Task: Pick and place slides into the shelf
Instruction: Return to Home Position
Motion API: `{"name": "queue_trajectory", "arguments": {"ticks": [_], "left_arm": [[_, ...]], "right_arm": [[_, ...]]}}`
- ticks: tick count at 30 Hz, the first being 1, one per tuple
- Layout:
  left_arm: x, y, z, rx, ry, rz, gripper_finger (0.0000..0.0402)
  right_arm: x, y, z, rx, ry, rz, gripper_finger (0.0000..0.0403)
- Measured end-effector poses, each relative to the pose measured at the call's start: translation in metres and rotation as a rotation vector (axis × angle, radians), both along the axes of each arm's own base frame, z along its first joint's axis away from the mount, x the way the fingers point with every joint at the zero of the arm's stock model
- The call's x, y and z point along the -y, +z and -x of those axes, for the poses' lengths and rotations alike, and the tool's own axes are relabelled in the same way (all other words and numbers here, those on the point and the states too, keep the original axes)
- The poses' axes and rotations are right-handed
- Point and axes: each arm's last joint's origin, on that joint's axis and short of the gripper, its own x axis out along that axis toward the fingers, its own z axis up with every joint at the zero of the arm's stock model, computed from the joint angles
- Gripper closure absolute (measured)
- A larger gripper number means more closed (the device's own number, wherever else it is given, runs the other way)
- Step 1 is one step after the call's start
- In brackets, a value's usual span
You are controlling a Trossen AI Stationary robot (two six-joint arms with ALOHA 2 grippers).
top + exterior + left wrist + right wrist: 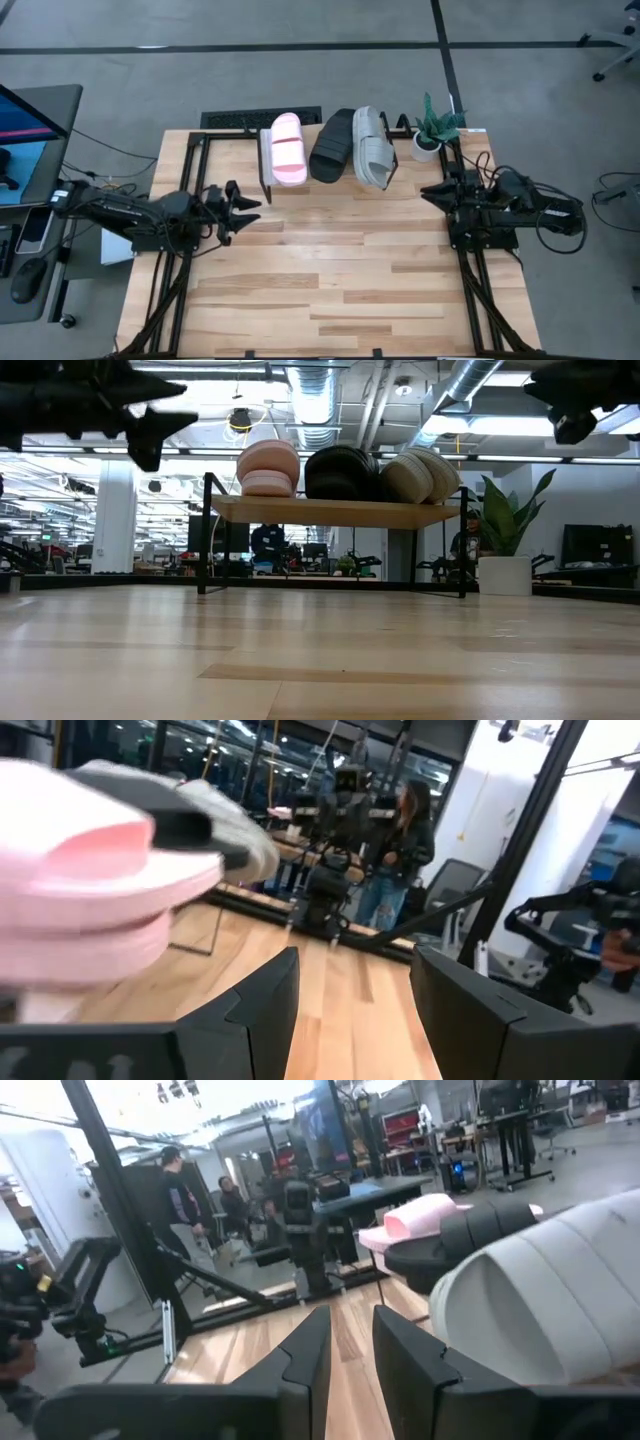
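All three slides are on the shelf [335, 511] at the far edge of the tabletop [330, 290]: pink slide [289, 148] on the left, black slide [332, 146] in the middle, light grey slide [372, 148] on the right. Looks like placement is done.

Left gripper [245, 203] hangs high over the tabletop, just in front of the shelf's left leg. Its fingers are partly open and hold nothing. Right gripper [432, 190] is by the shelf's right end, near the potted plant [435, 128], with a narrow gap between its fingers and nothing in them.

Risks:
- The grey slide looks tipped on its edge, leaning on the black one and overhanging the front. A knock to the shelf could roll it off.
- Both grippers sit close to the shelf legs, so a wide swing home could clip the frame. The right one could also catch the plant.

The tabletop is light wood planks with black rails down both sides. The room is an open lab with a concrete floor, exposed ducts and a monitor desk off to the left. People [180, 1190] stand well beyond the table.
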Motion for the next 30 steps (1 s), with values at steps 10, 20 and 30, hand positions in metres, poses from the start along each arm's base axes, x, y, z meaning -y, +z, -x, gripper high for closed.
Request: {"name": "queue_trajectory", "arguments": {"ticks": [10, 20, 30], "left_arm": [[-0.006, -0.012, 0.019, 0.018, 0.036, -0.015, 0.0221], [-0.007, -0.031, 0.023, -0.170, 0.034, -0.014, 0.0221], [-0.008, -0.042, 0.024, -0.290, 0.081, -0.002, 0.0221]], "right_arm": [[-0.003, 0.000, 0.000, 0.003, 0.083, 0.080, 0.0334], [-0.004, -0.017, -0.002, -0.185, 0.120, -0.064, 0.0344], [-0.003, -0.023, -0.014, -0.296, 0.070, -0.266, 0.0349]]}}
